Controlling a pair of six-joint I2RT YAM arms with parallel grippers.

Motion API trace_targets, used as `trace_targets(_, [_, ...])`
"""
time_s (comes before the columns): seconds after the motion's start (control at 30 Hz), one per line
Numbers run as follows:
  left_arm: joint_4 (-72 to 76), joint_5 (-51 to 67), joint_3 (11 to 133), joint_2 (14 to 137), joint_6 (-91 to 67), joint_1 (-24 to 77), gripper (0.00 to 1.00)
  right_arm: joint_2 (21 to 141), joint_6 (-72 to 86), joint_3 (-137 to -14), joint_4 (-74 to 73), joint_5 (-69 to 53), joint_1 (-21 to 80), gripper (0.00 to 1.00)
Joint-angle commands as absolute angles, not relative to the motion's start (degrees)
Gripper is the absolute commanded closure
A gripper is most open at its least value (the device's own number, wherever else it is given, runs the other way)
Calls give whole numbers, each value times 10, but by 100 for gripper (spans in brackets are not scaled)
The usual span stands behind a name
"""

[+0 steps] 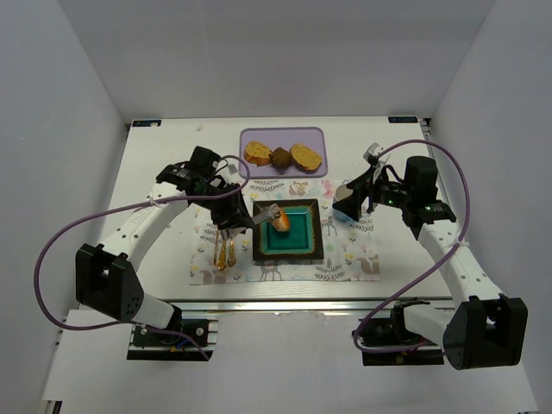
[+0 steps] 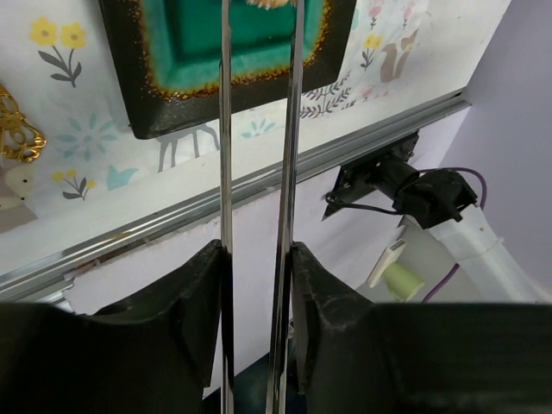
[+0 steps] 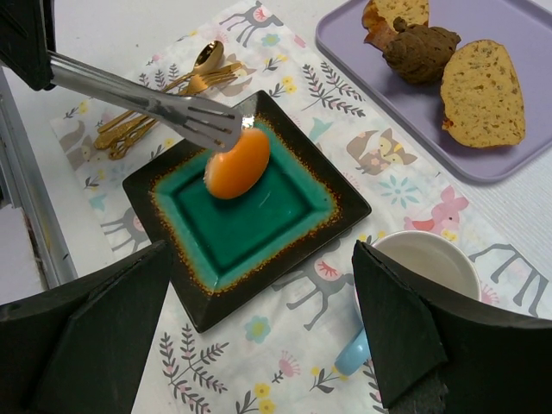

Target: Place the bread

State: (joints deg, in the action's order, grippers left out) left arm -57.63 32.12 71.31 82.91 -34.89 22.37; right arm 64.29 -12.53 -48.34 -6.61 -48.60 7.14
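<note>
My left gripper [image 1: 235,216] holds a pair of metal tongs [image 1: 261,213]. The tongs have opened around an orange bread roll [image 1: 279,220], which rests on the teal square plate with a black rim [image 1: 259,250]. In the right wrist view the roll [image 3: 236,163] rests at the tongs' tips [image 3: 185,114] on the plate [image 3: 341,203], tilted. In the left wrist view the tongs' two arms [image 2: 226,129] run from my left gripper [image 2: 257,259] to the plate [image 2: 172,103]. My right gripper [image 1: 349,203] is open and empty to the right of the plate, and shows in its own wrist view [image 3: 259,328].
A purple tray [image 1: 282,138] at the back holds two bread slices and a dark roll [image 3: 420,53]. A white cup with a blue handle [image 3: 423,263] stands right of the plate under my right gripper. Gold cutlery [image 1: 224,252] lies left of the plate on a patterned placemat [image 1: 345,263].
</note>
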Motion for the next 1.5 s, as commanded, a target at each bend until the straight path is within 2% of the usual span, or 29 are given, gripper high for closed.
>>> trace_targets(0.0, [-584,322,737,822,-332,227,55,644,-128,-505,-66,-498,69,11])
trace_targets(0.27, [-608,310,772,824,-324,226,53,650,-130,-507,-65,-498,69,11])
trace_targets(0.5, [-653,250,860,838,-316,214,55,651,-132,-505,-64,-498,69,11])
trace_targets(0.73, [-598,236,927,903,-310,188,58,649,-134,-497,-64,-501,69,11])
trace_targets(0.9, [-510,287,959,975,-362,170,57,646,-136,-497,-62,-499,69,11])
trace_targets(1.03, [-504,321,995,1038,-409,162,54,643,-139,-494,-62,-497,69,11])
trace_targets(1.2, [-433,381,945,1032,-485,142,50,639,-135,-488,-55,-492,69,11])
trace_targets(1.47, [-387,407,933,1045,-531,131,50,639,-135,-482,-54,-490,69,11])
